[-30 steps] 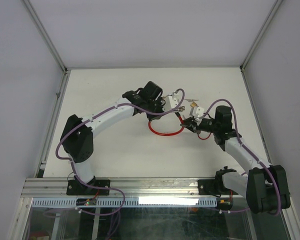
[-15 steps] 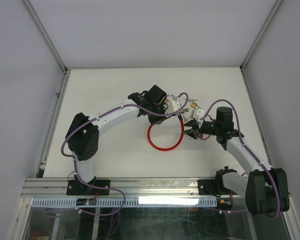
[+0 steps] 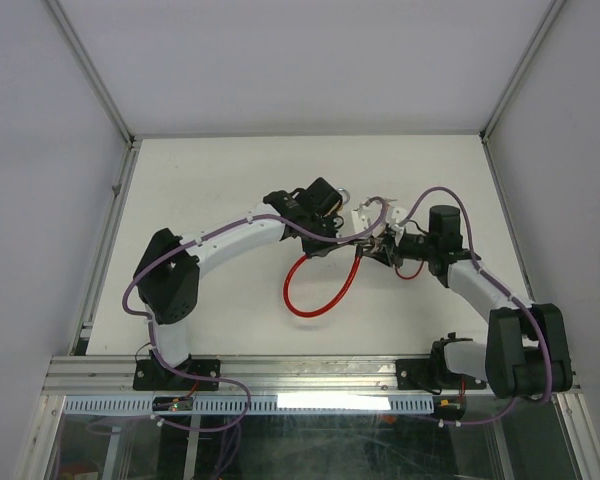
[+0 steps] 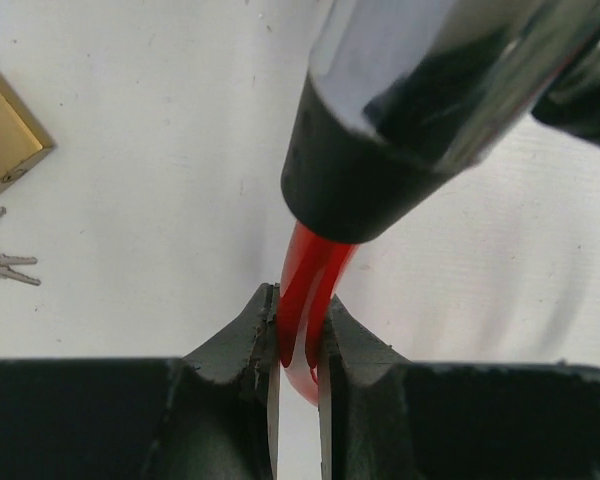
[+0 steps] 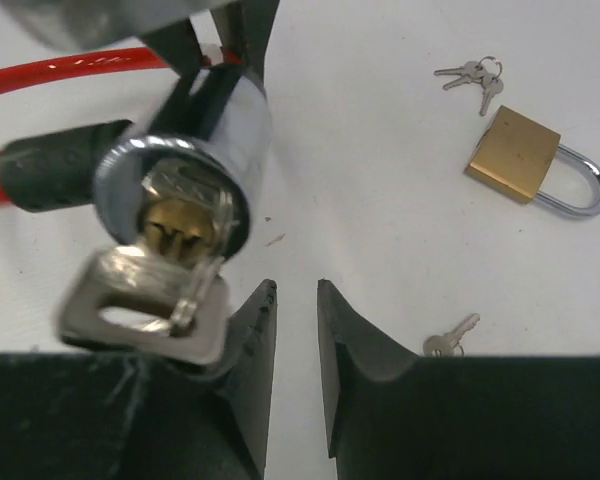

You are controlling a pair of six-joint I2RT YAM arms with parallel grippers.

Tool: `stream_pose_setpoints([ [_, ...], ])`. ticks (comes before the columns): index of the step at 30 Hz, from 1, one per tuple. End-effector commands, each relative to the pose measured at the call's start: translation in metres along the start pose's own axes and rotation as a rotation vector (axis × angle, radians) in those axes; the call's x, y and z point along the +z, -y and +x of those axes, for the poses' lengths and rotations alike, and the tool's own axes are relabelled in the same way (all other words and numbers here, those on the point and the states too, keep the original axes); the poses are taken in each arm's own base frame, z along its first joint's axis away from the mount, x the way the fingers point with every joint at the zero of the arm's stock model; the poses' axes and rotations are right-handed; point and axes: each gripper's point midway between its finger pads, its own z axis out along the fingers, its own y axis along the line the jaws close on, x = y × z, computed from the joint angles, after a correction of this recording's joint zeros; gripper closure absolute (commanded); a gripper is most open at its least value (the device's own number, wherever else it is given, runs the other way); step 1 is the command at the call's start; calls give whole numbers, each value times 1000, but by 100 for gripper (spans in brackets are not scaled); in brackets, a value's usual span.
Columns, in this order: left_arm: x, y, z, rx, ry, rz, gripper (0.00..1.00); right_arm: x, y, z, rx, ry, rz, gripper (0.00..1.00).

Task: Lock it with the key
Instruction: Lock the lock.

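Right of desk centre, about midway between far and near edges: both arms meet at the lock barrel of the cable lock

Change over the last second: the left arm has carried the barrel a little toward the near edge. The red cable loop, round before, now trails stretched toward the near-left corner. The right arm has hardly moved, and its wrist camera looks straight into the keyway

Left claw: pinched tight on the red cable just below the barrel's black collar, barrel tilted

Right claw: jaws a narrow slit apart, nothing between them. It widened and part-closed again within the second. Key appears seated in the keyway. Its flat head hangs just beside one finger, outside the gap, and is blurred; cannot tell whether the finger touches it

Judgement: key is in but not gripped, so the locking turn is not yet made. The right claw needs to shift onto the key head before closing. The blur suggests the barrel is moving, so a miss is possible

Also on desk, well apart from the work: brass padlock, key bunch, one loose small key
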Motion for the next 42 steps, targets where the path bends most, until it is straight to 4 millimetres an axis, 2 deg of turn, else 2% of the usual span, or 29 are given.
stream_pose_setpoints([
  [1, -19, -5, -38, 23, 114, -32, 100, 0, 20, -31, -80, 62, 18, 75],
  [2, -18, -6, -36, 20, 107, -35, 100, -1, 14, -31, 43, 56, 8, 72],
  [3, -16, -6, -34, 15, 104, -38, 100, -3, 9, -28, 89, 47, -2, 70],
  [10, -10, -15, -31, -11, 97, -80, 100, -27, -3, -30, 59, 68, -40, 61],
  [23, -16, -51, -25, -105, 107, -295, 100, -49, -2, -34, 85, 78, -61, 54],
  [27, -18, -61, -24, -144, 124, -366, 100, -53, 10, -37, 100, 48, 6, 52],
  [35, -32, -77, -22, -187, 154, -497, 100, -65, 23, -66, 150, 66, 63, 48],
  [42, -68, -105, -36, -207, 238, -692, 100, -78, 43, -104, 154, 89, 117, 42],
])
